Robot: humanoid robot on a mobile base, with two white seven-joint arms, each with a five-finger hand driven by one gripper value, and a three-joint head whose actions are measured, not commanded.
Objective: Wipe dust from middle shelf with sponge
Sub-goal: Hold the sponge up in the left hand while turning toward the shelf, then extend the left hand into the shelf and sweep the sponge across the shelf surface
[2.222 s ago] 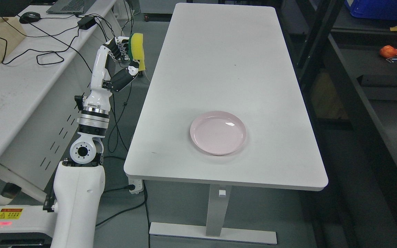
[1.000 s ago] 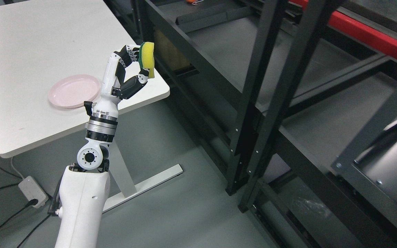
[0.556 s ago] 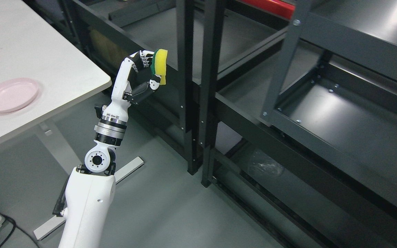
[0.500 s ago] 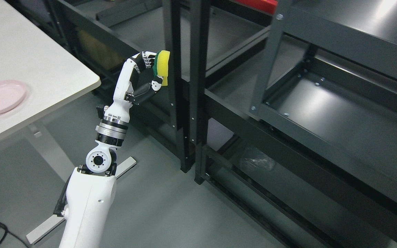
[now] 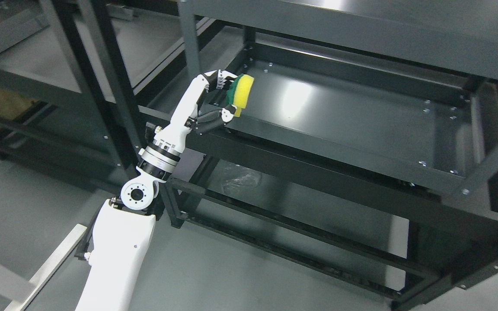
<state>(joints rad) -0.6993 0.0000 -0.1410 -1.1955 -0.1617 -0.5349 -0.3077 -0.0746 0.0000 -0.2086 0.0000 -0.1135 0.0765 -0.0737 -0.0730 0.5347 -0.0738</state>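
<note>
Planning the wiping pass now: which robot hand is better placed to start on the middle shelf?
Left, most likely. The left robot hand already grips the sponge and is raised at the near-left corner of the middle shelf, apparently not yet pressed on it. The right arm is not in view.

The sponge is yellow with a green scrubby back, standing on edge up at the near left corner of the middle shelf. That shelf is a dark metal tray, kinda glossy, with a raised rim.
</note>
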